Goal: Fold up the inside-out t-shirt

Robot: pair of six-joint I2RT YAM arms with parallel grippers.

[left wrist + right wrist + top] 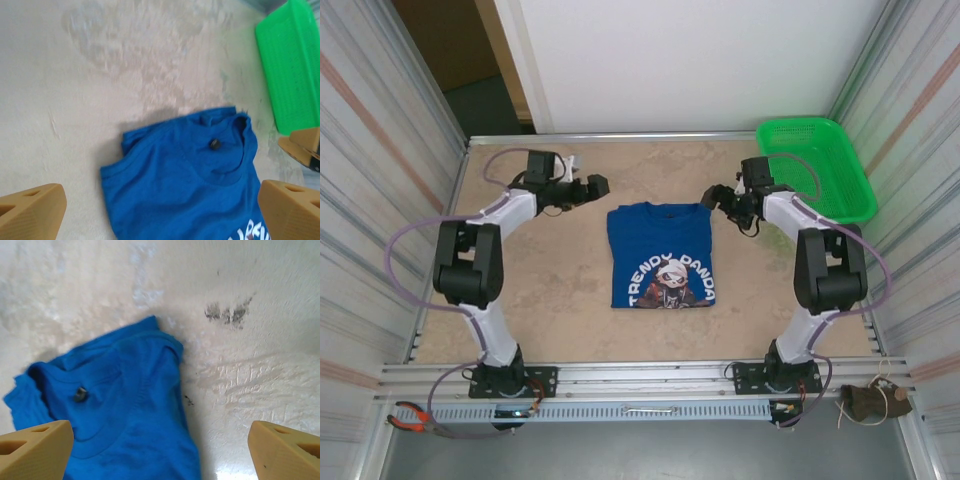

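Two words, "TRENDY PANDA", top the blue t-shirt (655, 235); left pincer (602, 186) and right pincer (714, 198) gape apart.

The t-shirt (660, 255) was royal blue with white lettering and a white-and-reddish graphic, the mesh basket (820, 170) at far right was bright green, and the bench (550, 290) was mottled sandy beige with a dark smudge (227, 314).
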